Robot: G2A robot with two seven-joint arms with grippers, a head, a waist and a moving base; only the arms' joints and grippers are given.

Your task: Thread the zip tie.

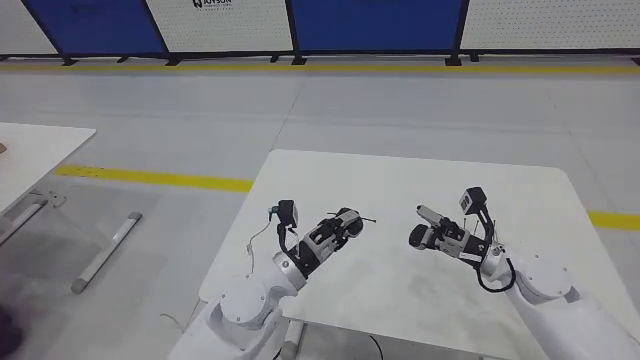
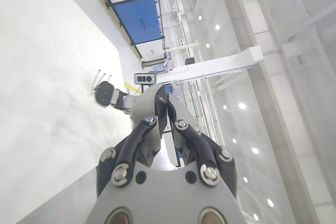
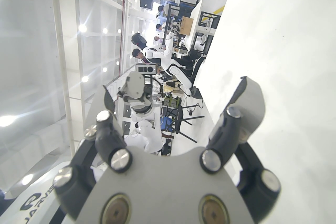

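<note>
A thin black zip tie (image 1: 362,220) sticks out on both sides of my left gripper (image 1: 348,223), which hovers low over the white table (image 1: 400,295) left of centre and looks shut on it. In the left wrist view its fingers (image 2: 163,101) are pressed together. My right gripper (image 1: 415,236) faces it from a short gap to the right, with its fingers spread wide (image 3: 176,91) and nothing between them. The left wrist view also shows the right gripper (image 2: 105,93) farther off, with thin black strands (image 2: 102,76) beside it; what they are I cannot tell.
The table's front edge runs just below both arms, and its left edge lies close to the left arm. A second white table (image 1: 30,155) stands far left across the floor. Blue and white panels (image 1: 375,5) line the back.
</note>
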